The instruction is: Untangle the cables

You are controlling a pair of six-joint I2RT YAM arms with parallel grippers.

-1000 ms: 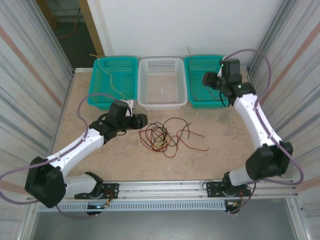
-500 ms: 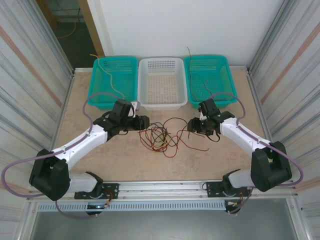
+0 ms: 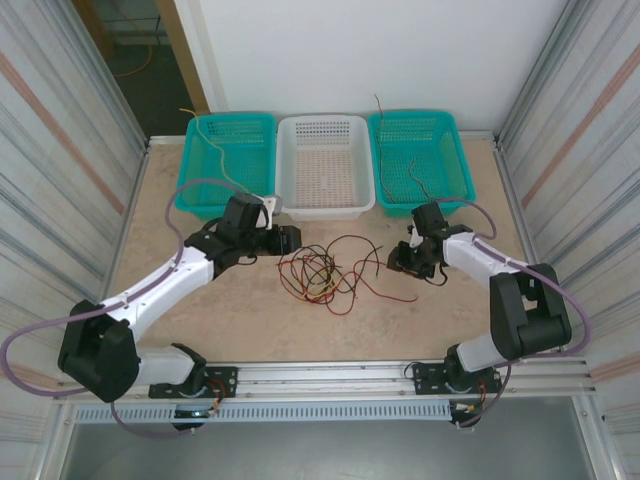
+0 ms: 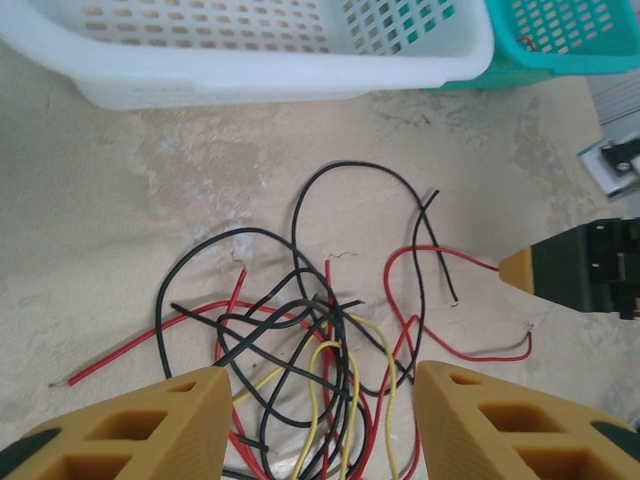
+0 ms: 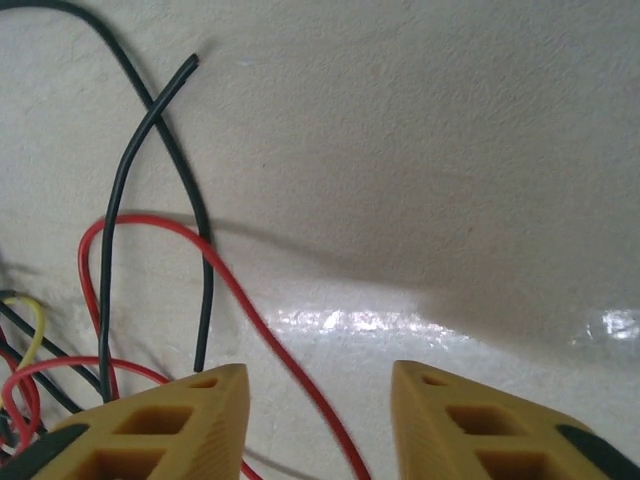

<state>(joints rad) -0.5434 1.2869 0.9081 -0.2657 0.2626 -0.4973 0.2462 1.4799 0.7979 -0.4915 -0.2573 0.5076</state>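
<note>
Okay so, biggest first: the beige table has three baskets lined up along its far edge: a teal basket on the left with a pale wire in it, a white basket in the middle, and a second teal basket on the right with a dark wire in it.

The cables themselves sit in one loose heap mid-table, just in front of the white basket and between the two arms. It's red, black and yellow strands looped over each other, densest at the left, with a few stray ends trailing off right.

The left gripper hangs just beside the heap's left edge with its fingers spread wide and nothing in them; its wrist view looks down at a slant on the knot. The right gripper is low over the right fringe, fingers also parted and empty, with a red strand running across the table between them.

My guess on handling is that these are featherlight and floppy with a bit of spring, so tugging one will probably drag the whole clump. I'd pinch that outlying red strand near its free end and peel it outward, and maybe pin the heap with the other gripper.
</note>
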